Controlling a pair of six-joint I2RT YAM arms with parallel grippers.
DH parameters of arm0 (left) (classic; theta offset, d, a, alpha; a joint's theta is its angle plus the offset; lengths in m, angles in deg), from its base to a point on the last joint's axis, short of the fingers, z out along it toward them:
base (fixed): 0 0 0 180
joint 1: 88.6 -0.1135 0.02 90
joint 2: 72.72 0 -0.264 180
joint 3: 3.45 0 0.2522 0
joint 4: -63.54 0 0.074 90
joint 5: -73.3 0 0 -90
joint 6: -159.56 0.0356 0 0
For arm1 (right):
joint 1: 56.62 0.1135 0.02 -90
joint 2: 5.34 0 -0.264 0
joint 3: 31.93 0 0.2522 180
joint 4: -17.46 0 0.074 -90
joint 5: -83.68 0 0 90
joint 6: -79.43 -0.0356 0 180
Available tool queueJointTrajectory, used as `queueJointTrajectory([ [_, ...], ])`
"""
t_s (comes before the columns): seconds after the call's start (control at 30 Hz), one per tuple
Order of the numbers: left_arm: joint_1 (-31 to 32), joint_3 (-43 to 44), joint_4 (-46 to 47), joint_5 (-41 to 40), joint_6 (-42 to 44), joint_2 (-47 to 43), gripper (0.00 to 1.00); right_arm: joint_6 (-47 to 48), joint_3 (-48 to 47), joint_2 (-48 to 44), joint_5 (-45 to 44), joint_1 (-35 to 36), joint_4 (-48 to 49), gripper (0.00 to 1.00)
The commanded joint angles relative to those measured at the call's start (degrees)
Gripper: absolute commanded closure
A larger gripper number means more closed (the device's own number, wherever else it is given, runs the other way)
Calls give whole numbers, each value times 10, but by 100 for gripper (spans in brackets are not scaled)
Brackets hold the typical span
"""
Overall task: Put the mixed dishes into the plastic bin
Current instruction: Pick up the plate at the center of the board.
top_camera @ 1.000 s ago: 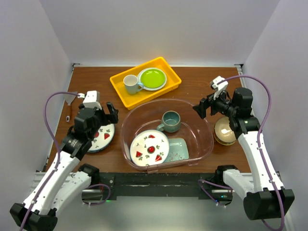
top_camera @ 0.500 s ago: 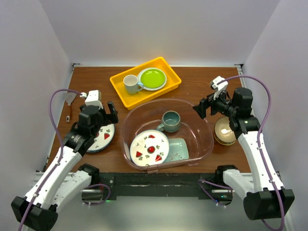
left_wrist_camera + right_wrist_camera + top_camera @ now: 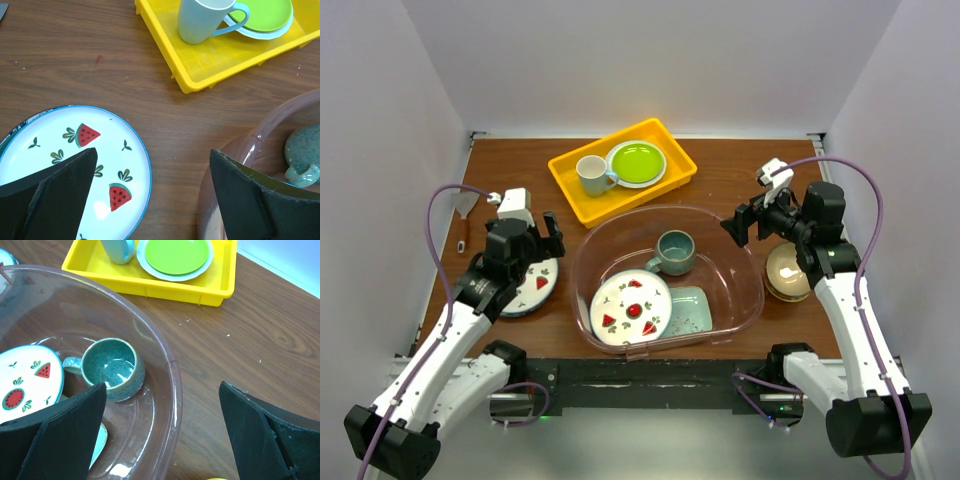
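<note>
The plastic bin [image 3: 748, 300] holds a dark teal mug [image 3: 675, 252], a white plate with red-and-green motifs [image 3: 631, 307] and a mint-green tray [image 3: 694, 310]. A second white motif plate [image 3: 536, 284] lies left of the bin on a blue-patterned plate whose rim [image 3: 7, 133] peeks out. My left gripper [image 3: 551, 236] hovers open and empty over that plate's right edge [image 3: 120, 170], its jaws wide apart. My right gripper [image 3: 739, 226] hovers open and empty over the bin's right rim [image 3: 171, 371], near the mug [image 3: 111, 365]. A tan bowl [image 3: 787, 270] sits right of the bin.
A yellow tray [image 3: 582, 193] with a white mug [image 3: 591, 174] and a lime-green plate [image 3: 636, 162] stands behind the bin, close to its back rim; it also shows in the left wrist view [image 3: 210, 57]. A small tool [image 3: 465, 232] lies at the far left edge.
My left arm has shifted slightly forward over the left plate, then held still. The right arm and all dishes have not moved.
</note>
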Motion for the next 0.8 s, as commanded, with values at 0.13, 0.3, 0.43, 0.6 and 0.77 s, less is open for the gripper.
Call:
queueJointTrajectory([
  [0.13,0,24,10,-18,-7,-1,0,9,1,-10,13,-2,13,1],
  [0.3,0,24,7,-24,-5,-1,0,10,1,-10,13,-2,13,1],
  [0.43,0,24,6,-29,-4,4,0,10,2,-10,12,-2,13,1],
  [0.6,0,24,6,-32,-2,10,0,10,2,-10,13,-3,13,1],
  [0.77,0,24,4,-32,-2,17,0,10,2,-10,13,-3,13,1],
])
